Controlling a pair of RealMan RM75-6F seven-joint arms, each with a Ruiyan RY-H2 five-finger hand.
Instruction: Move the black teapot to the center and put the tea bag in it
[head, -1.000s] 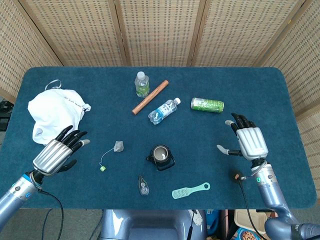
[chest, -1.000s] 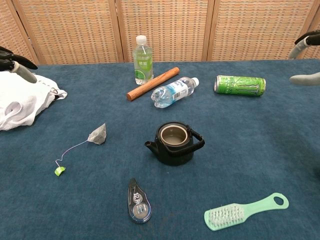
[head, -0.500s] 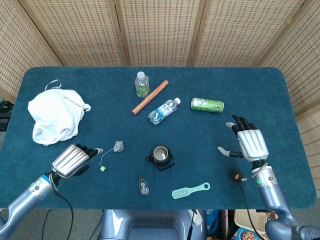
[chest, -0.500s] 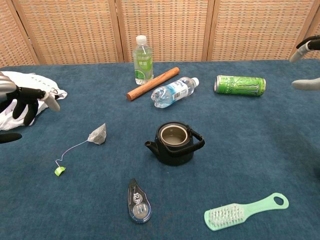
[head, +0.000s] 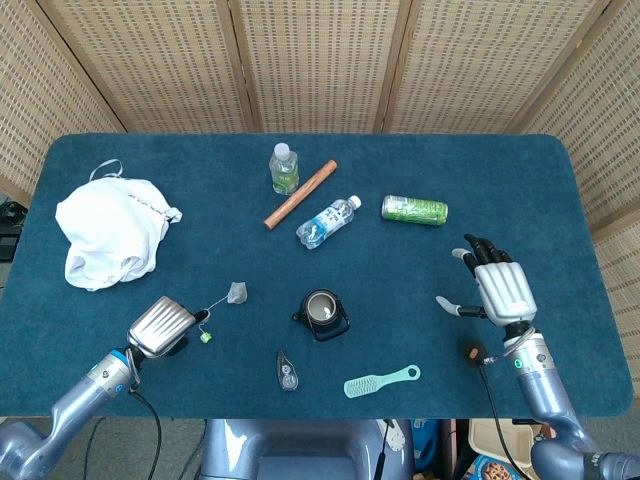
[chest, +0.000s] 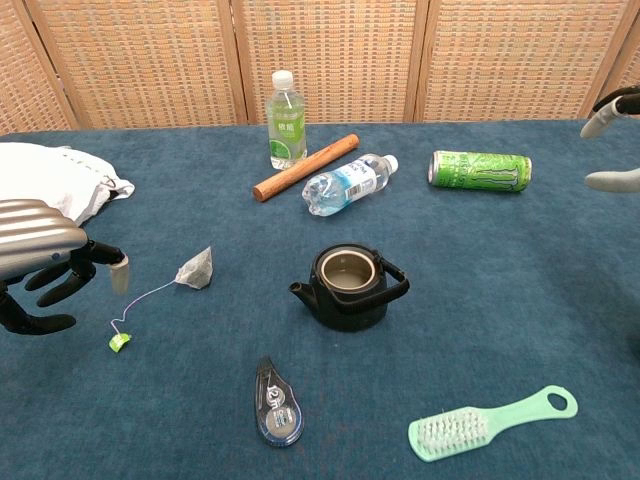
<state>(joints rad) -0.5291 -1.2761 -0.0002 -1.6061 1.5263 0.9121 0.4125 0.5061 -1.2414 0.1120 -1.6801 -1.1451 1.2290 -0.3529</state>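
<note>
Left robot hand (head: 160, 325) nearer tea bag (head: 237, 292) string.

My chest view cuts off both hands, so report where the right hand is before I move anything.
Observer: The right hand hovers open over the bare table, right of the black teapot and nearer the robot than the green can.
Operator: Now give me the left hand.
Observer: The left hand, back up, sits just left of the green tag on the string of the tea bag, grasping nothing.
</note>
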